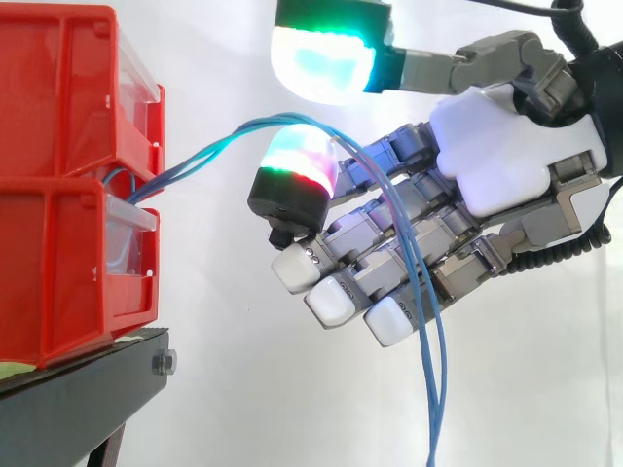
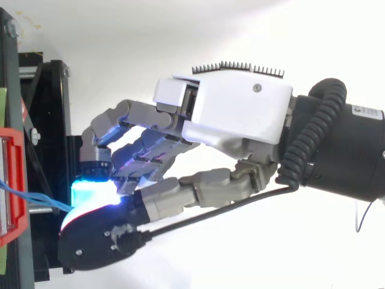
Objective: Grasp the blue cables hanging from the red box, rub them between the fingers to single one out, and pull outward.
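Two red bins (image 1: 68, 185) are stacked on a black stand at the left. Thin blue cables (image 1: 219, 144) come out between the bins, arch over to my hand (image 1: 487, 146) and drape across one bent fingertip (image 1: 292, 175), whose pad glows green and red. From there they run down across the other fingers and hang loose (image 1: 435, 389) below. The thumb pad (image 1: 321, 58), glowing green and white, sits just above the cables with a small gap showing. In the top view the cables (image 2: 36, 198) run from the bin (image 2: 12, 180) in under the glowing thumb pad (image 2: 90, 198).
The black stand (image 1: 88, 389) carries the bins and ends under the cables' arch. A white curtain lies behind everything. The arm (image 2: 343, 150) comes in from the right.
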Motion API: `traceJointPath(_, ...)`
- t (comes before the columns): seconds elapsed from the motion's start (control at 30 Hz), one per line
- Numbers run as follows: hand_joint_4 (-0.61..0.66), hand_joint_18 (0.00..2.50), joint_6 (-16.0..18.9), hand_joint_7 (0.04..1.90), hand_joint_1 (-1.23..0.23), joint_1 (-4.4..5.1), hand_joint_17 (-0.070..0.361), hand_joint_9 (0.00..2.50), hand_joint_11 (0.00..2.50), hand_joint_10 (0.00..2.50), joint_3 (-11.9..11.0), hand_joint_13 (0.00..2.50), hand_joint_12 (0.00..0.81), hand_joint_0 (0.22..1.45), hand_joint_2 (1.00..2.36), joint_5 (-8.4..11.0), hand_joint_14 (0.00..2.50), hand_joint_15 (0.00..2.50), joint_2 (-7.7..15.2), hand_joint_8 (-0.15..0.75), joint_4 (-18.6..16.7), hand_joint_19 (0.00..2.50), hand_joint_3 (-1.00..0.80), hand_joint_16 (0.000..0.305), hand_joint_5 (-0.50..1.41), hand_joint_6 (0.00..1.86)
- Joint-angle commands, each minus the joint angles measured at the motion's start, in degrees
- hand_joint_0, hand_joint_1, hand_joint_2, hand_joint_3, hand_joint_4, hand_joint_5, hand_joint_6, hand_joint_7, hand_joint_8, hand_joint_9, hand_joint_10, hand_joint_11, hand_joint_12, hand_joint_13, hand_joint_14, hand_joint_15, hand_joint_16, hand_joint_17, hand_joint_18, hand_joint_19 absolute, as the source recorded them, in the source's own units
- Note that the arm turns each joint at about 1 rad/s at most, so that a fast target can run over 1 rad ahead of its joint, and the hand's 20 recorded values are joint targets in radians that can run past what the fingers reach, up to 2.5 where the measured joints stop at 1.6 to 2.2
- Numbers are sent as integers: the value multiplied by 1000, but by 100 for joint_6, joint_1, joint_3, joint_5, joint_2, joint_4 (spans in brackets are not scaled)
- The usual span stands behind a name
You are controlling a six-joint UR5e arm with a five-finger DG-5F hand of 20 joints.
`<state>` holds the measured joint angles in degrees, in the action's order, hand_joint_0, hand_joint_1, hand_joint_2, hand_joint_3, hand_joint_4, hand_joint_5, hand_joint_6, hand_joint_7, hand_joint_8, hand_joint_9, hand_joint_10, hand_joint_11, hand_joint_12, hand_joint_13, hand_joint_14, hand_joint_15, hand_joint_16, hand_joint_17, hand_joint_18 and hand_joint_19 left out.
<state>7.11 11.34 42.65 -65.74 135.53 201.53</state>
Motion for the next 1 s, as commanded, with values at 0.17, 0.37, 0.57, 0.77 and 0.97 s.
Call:
traceJointPath(0.17,88,611,0,1074,-707,0,107,778,435,12,-2,720,390,593,1013,0,18,526,-1,275,18,540,-293,48,-170,852)
traceJointPath(0.37,81,607,0,1031,-810,0,107,738,434,15,-2,707,388,623,1014,0,20,525,-1,269,35,525,-278,48,-186,867)
traceJointPath(0.57,55,612,0,991,-885,0,106,708,426,14,-2,695,376,678,1012,0,20,507,-1,257,27,494,-343,47,-195,875)
traceJointPath(0.77,13,620,0,978,-921,0,104,692,430,12,-2,690,375,724,1010,0,18,502,-1,245,35,467,-378,46,-199,875)
traceJointPath(0.97,-26,616,0,1008,-935,0,101,673,418,12,-2,676,366,791,1004,0,17,482,8,228,35,452,-451,45,-204,881)
